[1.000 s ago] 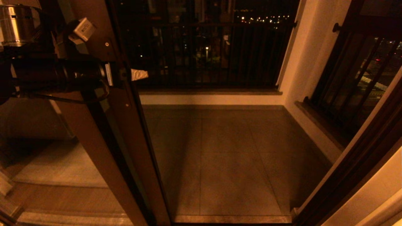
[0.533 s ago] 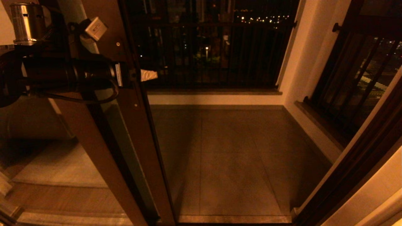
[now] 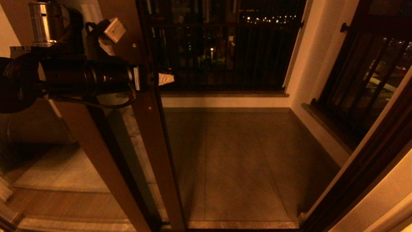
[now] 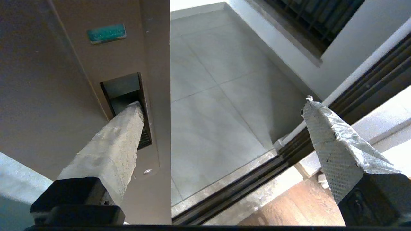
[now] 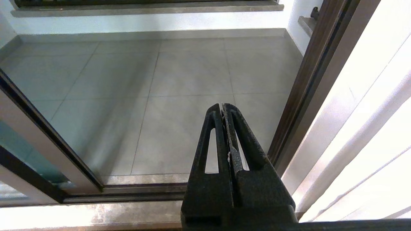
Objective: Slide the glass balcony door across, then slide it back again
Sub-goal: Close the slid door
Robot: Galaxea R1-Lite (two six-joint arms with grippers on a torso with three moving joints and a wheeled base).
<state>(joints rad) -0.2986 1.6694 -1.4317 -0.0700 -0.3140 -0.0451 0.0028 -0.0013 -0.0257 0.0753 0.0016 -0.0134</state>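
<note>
**Operator:** Start closest in. What's on my side of the threshold?

**Observer:** You've got the right gripper (image 5: 224, 110), black, slotted fingers pressed flat together, held level well above the floor, back from the sill. It holds nothing. A pale curtain (image 5: 369, 106) hangs just beside it.

**Operator:** And the working arm?

**Observer:** Your left gripper (image 4: 221, 106) is up at the head view's upper left, reaching level toward the door. Its two tape-wrapped fingers stand spread wide. One fingertip (image 4: 133, 110) sits inside the dark recessed handle slot (image 4: 123, 96); the other fingertip (image 4: 310, 106) hangs free in the doorway, touching nothing. It is hooked there, not pinching.

**Operator:** Where's the door itself?

**Observer:** The tall glass balcony door in its reddish-brown frame (image 3: 151, 129) stands left of centre in your head view, its wide vertical stile crossing behind the arm. A small greenish label (image 4: 106, 33) sits on the stile just beside the slot. To the stile's right the doorway is open.

**Operator:** Beyond that?

**Observer:** Grey tiled balcony floor (image 3: 238, 161), then a low white wall topped by a dark barred railing (image 3: 225, 48). City lights show through the bars. At the right, a dark brown door jamb (image 3: 363, 174) runs slantwise.
</note>
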